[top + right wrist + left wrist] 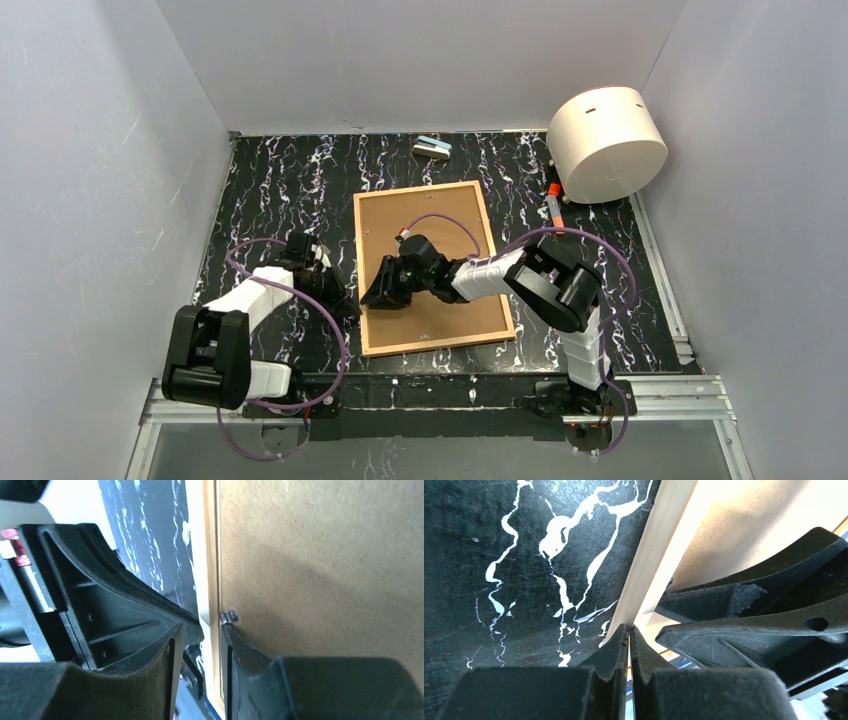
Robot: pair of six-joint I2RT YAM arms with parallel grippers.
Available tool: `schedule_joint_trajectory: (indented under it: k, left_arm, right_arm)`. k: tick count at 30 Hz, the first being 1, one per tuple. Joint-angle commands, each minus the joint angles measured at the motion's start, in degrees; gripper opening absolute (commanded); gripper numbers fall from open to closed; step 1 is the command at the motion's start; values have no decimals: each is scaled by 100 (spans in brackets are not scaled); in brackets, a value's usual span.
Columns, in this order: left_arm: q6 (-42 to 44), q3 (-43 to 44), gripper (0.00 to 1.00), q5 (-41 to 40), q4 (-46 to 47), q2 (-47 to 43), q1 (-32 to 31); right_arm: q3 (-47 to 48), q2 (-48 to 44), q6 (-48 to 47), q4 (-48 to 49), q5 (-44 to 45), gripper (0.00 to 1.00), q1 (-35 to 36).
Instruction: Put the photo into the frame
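Handle frame (420,189) as stiff, fragile: glass probably under backing board (440,322). Take by thin wood rail. Straddled by part-spread right gripper (202,632); left gripper (629,630) pressed together.

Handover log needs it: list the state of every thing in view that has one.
frame: lying flat, back up.
backing board: lying inside the frame.
left gripper: shut, tips at frame's edge.
right gripper: open, astride that edge.
white drum: tilted.
photo: not visible.

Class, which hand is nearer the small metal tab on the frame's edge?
Right. The right hand straddles the edge of the light-wood frame beside the small metal tab; the shut left hand sits just outside that edge.
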Motion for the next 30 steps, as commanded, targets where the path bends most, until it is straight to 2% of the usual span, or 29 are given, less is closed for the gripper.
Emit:
schedule_joint_trajectory:
  k: [1,5,8,10,12,15,17,22,27,30]
  left_arm:
    - [42,-102,0,32,-322,74,-107]
    - [140,65,14,-73,-339,8,-107]
    - [244,150,22,-172,-397,55,-106]
    - [276,128,23,-125,-386,115,-106]
    - [322,97,21,-42,-376,186,-107]
    - [299,-42,13,263,-186,251,-107]
    - [200,-130,8,498,4,289,-107]
    - [37,-258,4,712,278,401,-105]
    - [10,-310,4,635,283,415,-107]
    - [3,-335,4,618,287,433,-107]
  right_arm:
    - [-420,-226,-591,2106,1017,42,-129]
    - [-828,-858,-716,2250,928,49,-177]
    - [-966,-1190,-530,1473,1143,58,-179]
    - [-893,-1306,-300,644,1306,59,-173]
    - [-807,-1339,-105,28,1365,57,-176]
    - [-664,-1270,170,-459,1262,45,-177]
    - [-597,-1183,244,-551,1159,38,-160]
    - [-454,-889,347,-546,944,27,-100]
    - [-286,-578,393,-588,772,26,3]
    - [-261,-429,458,-545,704,33,46]
